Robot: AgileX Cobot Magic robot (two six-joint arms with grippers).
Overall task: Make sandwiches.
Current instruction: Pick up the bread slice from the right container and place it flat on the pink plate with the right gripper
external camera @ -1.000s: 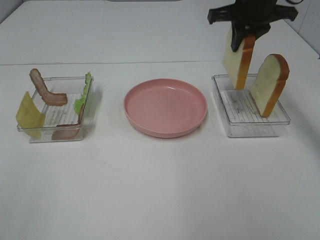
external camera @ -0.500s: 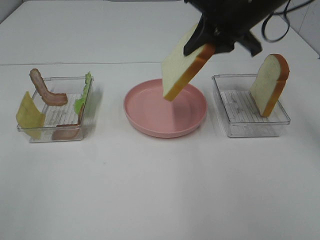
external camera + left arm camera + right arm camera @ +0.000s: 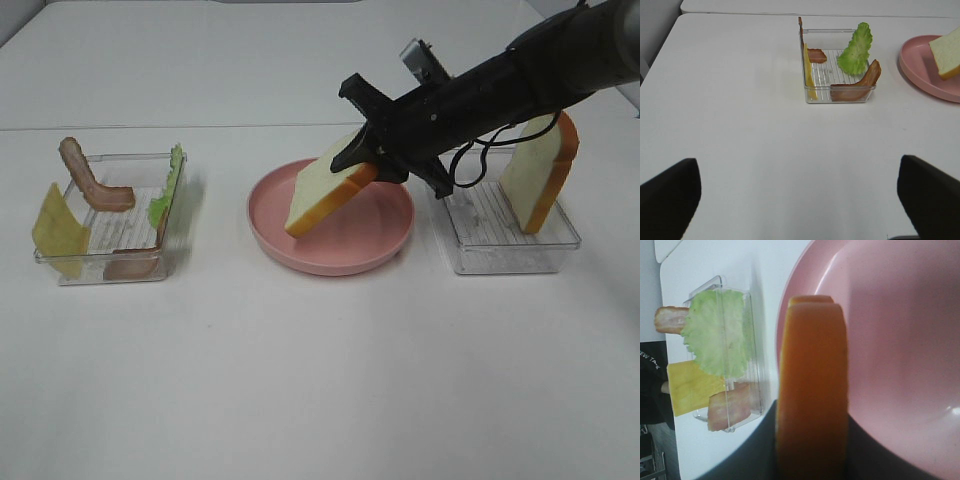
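Now the right gripper (image 3: 362,158), fingers clamped on a bread slice (image 3: 322,192), tilts it low over the pink plate (image 3: 330,258); a second ago it hung upright above the right tray (image 3: 490,255). Laying it flat and releasing should follow. The left gripper (image 3: 800,197) waits wide open and empty above the worktop (image 3: 740,125), fillings tray (image 3: 840,98) ahead.
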